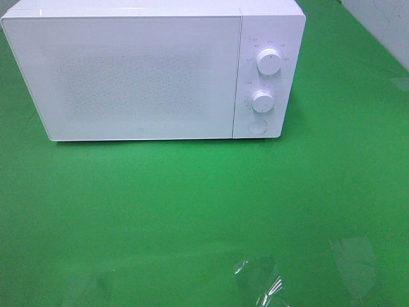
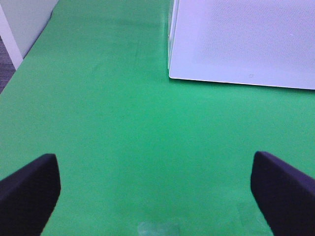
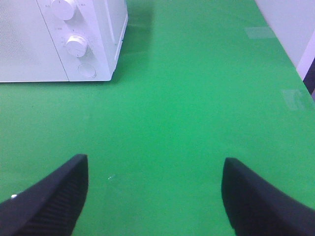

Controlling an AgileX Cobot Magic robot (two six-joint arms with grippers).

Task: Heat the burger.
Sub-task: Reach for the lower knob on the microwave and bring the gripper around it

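Note:
The burger and its pink plate are out of view in all frames. A white microwave point(image 1: 147, 70) stands at the back of the green table with its door shut; it also shows in the left wrist view point(image 2: 246, 42) and in the right wrist view point(image 3: 59, 39). It has two round knobs point(image 1: 268, 62) and a round button point(image 1: 257, 126) on its right panel. My left gripper point(image 2: 155, 196) is open and empty over bare green cloth, in front of the microwave's left corner. My right gripper point(image 3: 155, 196) is open and empty, in front of and right of the microwave. Neither gripper shows in the exterior high view.
The green cloth point(image 1: 192, 204) covers the table. Pieces of clear tape point(image 1: 259, 281) lie on it near the front edge. A white wall or panel point(image 2: 24, 24) borders the table's left side, and a pale wall point(image 3: 290, 24) borders the right.

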